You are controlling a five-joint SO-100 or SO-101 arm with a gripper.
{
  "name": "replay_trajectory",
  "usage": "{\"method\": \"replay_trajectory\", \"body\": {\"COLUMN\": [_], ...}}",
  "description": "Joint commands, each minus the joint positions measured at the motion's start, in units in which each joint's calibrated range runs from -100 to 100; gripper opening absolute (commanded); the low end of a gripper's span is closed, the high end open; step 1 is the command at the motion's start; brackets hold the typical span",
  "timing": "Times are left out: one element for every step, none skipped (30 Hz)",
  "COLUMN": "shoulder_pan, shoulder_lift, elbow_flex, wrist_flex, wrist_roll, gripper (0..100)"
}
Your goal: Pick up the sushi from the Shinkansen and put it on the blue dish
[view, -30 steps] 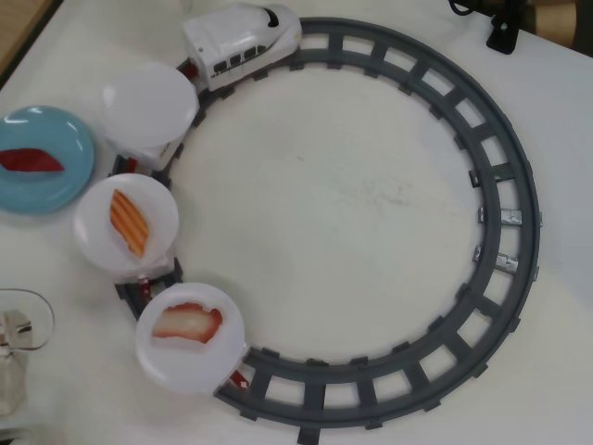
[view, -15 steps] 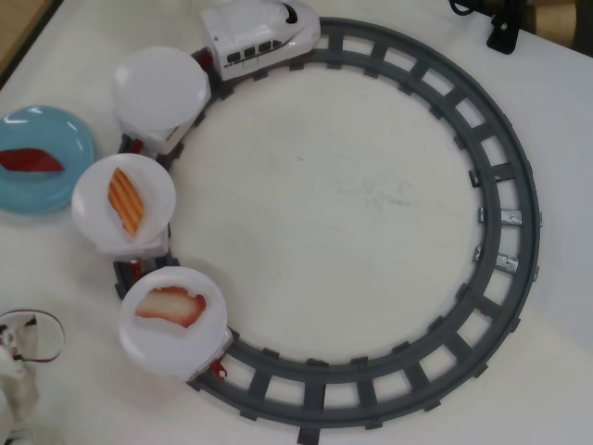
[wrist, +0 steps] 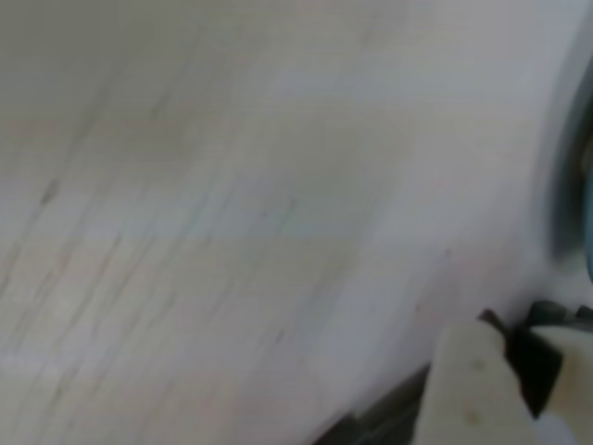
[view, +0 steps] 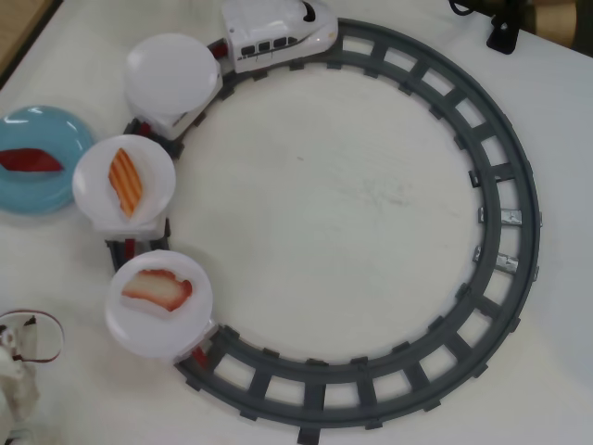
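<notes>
Well, we are seeing only a tiny bit of the gripper [wrist: 505, 389] in the wrist view, down in the bottom right corner, and it is all blurry. We cannot tell if it is open or closed, and we are not seeing anything in it. In the overhead view, a pale piece of the arm [view: 14, 389] is peeking in at the bottom left corner, cut off by the edge.

The sushi [view: 30, 161] is lying on the blue dish [view: 56, 190], at the left edge of the overhead view, and the dish is partly cut off there. The Shinkansen [view: 278, 32] is sitting on the grey track [view: 505, 185] near the top, with its nose pointing right. Three round white dishes are riding behind it. The first white dish [view: 171, 74] is holding nothing. The second one is carrying the orange-striped piece [view: 126, 181]. The third is carrying the red-and-white piece [view: 156, 288].

The wrist view is showing mostly blurry white table [wrist: 232, 204], with a dark smudge at the right edge that we cannot make out.
</notes>
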Motion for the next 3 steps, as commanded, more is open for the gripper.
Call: {"method": "replay_trajectory", "body": {"shoulder_pan": [0.6, 0.6, 0.6], "shoulder_lift": [-0.1, -0.1, -0.1], "elbow_flex": [0.3, 0.3, 0.3], "wrist_flex": [1.6, 1.6, 1.6], "wrist_roll": [0.3, 0.3, 0.3], "gripper": [3, 3, 3]}}
